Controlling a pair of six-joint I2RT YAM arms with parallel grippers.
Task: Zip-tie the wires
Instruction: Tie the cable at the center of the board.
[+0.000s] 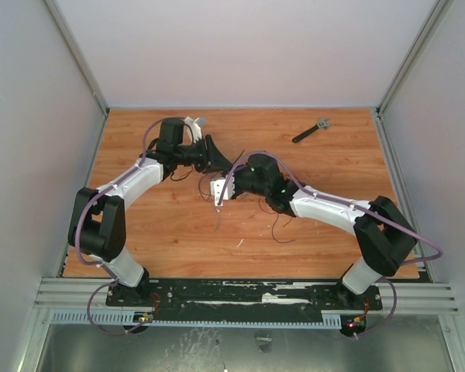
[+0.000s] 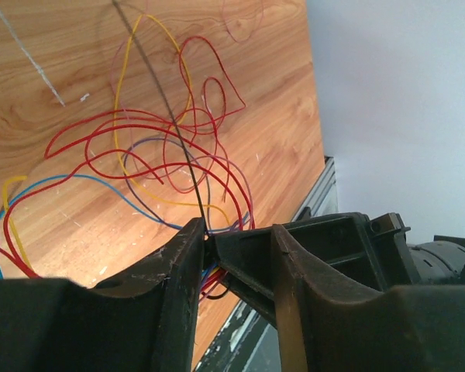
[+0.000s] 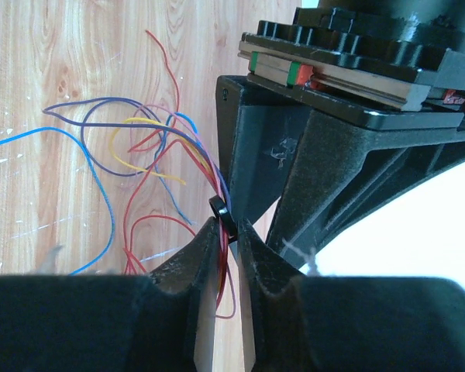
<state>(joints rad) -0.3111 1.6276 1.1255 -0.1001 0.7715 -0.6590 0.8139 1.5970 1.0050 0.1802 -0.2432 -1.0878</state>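
- The loose tangle of thin, mostly red wires [image 3: 204,164] is being clenched by the right gripper [image 3: 229,225] above the wooden table [image 1: 333,194].
- The thin black plastic zip tie [image 3: 219,209] is seemingly being looped round that bundle.
- The left gripper [image 2: 240,227] is being kept released, jaws apart.

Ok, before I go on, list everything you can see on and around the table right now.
wires: a tangle, too many to count; red, blue, yellow and purple; mid-table, gathered between the two end effectors.
zip tie: one; black; lies across the tangle, with its head at the right end effector's fingertips.
tool: one; black with a grey head; far right of the table, apart from everything else.
table: one; wood.
left arm and right arm: two; white and black; meeting mid-table.
left end effector: one; black; jaws apart beside the bundle.
right end effector: one; black; shut on the zip tie.
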